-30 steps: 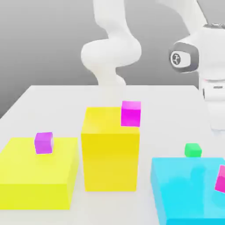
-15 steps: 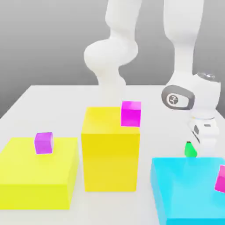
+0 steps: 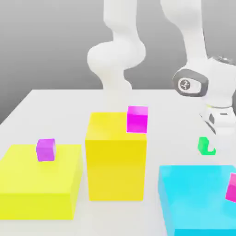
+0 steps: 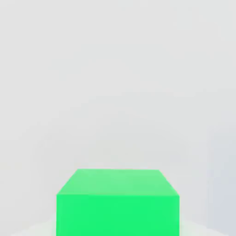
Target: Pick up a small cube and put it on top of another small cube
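My 2 fingers (image 3: pixel 213 147) grip the green cube (image 3: pixel 203 146) behind the cyan block (image 3: pixel 198 193) — the purple cube (image 3: pixel 45 150), my target, sits toward the exterior view's left, atop the low yellow block (image 3: pixel 37 205).

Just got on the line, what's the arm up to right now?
The gripper has closed on the small green cube and holds it beyond the blue block. The small purple cube, the one it is meant to go on, sits on the low yellow block at the exterior view's left. The green cube is not yet on top of it, so the stacking is still to be done.
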